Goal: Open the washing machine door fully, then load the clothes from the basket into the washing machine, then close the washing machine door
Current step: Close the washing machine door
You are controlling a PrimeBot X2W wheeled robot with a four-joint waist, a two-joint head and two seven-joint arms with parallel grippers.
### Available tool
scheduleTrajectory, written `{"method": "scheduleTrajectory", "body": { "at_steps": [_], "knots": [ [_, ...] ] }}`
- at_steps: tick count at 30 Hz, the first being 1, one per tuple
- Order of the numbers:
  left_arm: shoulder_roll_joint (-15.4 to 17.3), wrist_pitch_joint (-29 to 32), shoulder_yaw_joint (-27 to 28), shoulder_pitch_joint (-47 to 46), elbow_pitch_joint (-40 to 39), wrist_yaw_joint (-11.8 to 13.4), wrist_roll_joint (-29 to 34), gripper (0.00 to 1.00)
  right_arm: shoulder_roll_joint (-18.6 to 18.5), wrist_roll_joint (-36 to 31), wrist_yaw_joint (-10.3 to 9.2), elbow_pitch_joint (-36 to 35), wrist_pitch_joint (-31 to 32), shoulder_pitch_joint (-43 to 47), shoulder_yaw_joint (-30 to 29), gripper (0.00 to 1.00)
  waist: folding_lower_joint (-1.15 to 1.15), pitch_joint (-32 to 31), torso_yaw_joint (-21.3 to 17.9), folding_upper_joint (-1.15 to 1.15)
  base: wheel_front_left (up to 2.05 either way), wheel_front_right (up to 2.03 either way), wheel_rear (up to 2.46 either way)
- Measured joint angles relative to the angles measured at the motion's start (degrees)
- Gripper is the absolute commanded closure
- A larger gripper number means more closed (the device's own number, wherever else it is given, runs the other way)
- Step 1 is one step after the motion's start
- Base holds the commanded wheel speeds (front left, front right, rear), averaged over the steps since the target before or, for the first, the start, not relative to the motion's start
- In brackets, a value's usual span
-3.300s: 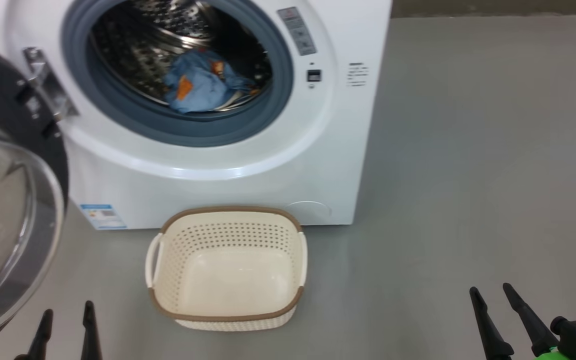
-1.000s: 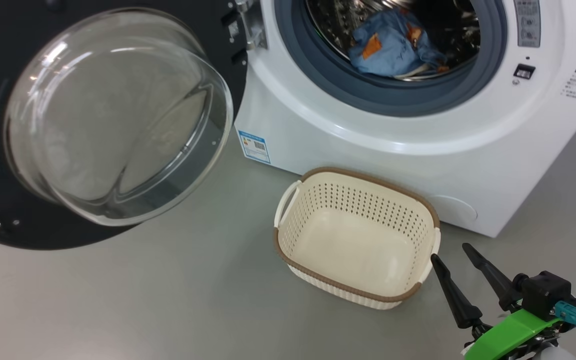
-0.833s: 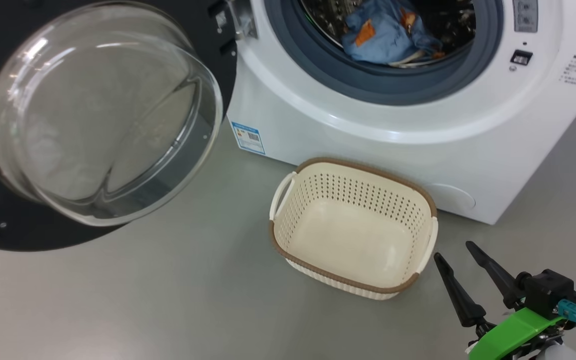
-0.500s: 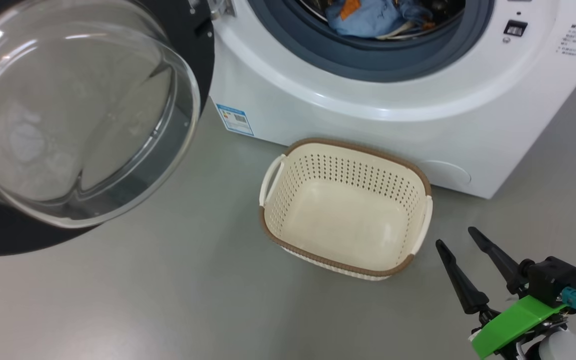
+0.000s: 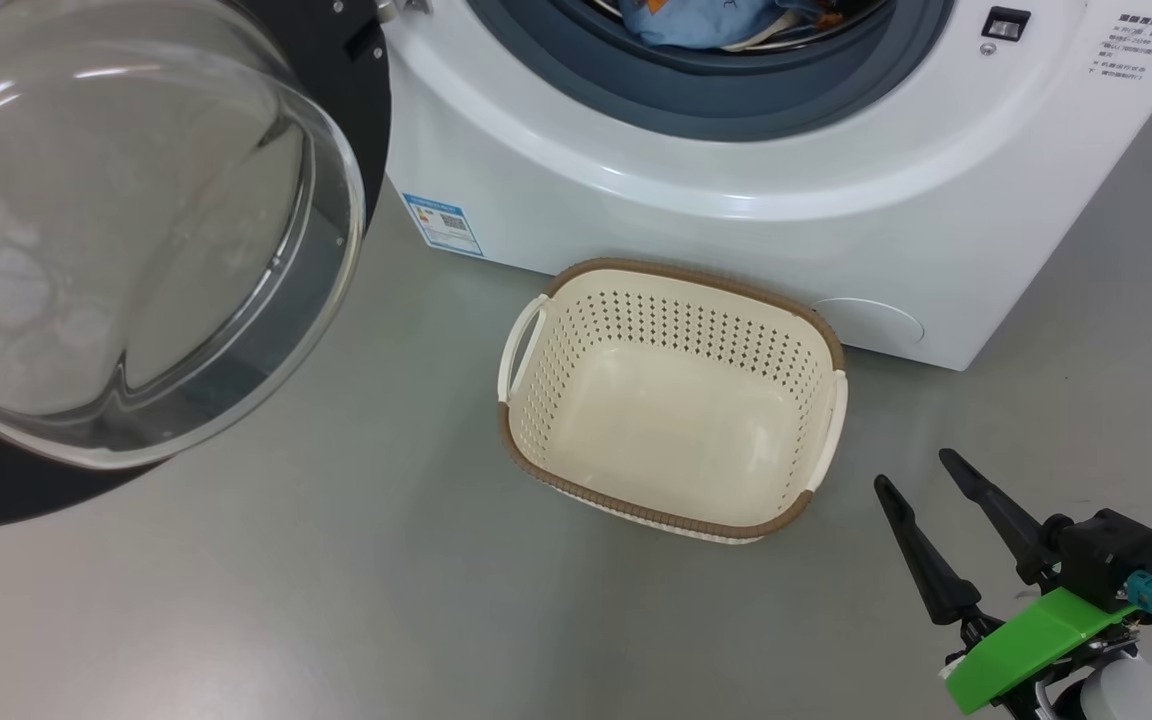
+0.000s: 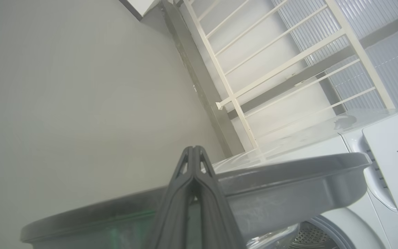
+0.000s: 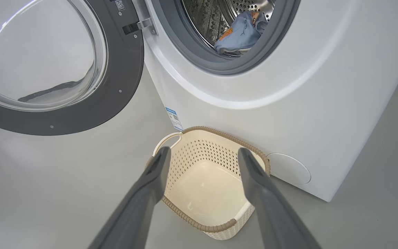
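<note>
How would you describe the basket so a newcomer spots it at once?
Find the big white washing machine with its round door swung open. On the grey floor just in front of its base sits the basket. It alone is cream-white and perforated, with a brown woven-look rim, two side handles and nothing inside.
</note>
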Motion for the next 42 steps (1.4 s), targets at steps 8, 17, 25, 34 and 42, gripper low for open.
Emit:
{"method": "scheduleTrajectory", "body": {
  "at_steps": [8,17,25,34,42],
  "knots": [
    [0.63,5.98,-1.86,0.02,-0.41,0.0,-0.36,1.0,0.2,-0.09,0.0,0.01,0.0,-0.01,-0.3,0.0,0.0,-0.95,0.17,0.0,0.0,0.0,0.0],
    [1.13,13.79,-3.52,1.76,-4.35,0.09,-1.4,1.0,0.74,-0.09,0.0,0.03,0.0,0.19,-0.99,0.0,0.0,-2.72,0.57,0.0,0.0,0.0,0.0],
    [0.42,20.34,-5.19,4.98,-10.16,0.08,-3.01,1.0,1.54,-0.09,0.0,0.05,0.0,0.8,-1.82,0.0,0.0,-4.8,1.04,0.0,0.0,0.0,0.0],
    [0.01,30.36,-6.3,8.94,-19.09,0.08,-7.82,1.0,2.92,-0.09,0.0,0.01,0.0,3.09,-2.85,0.0,0.0,-7.32,1.0,0.0,0.0,0.0,0.0],
    [-2.05,37.09,-7.78,13.12,-32.05,0.08,-10.7,1.0,3.58,-0.12,0.0,-0.33,0.0,4.3,-4.24,0.0,0.0,-8.46,-0.23,0.0,0.0,0.0,0.0]
  ]
}}
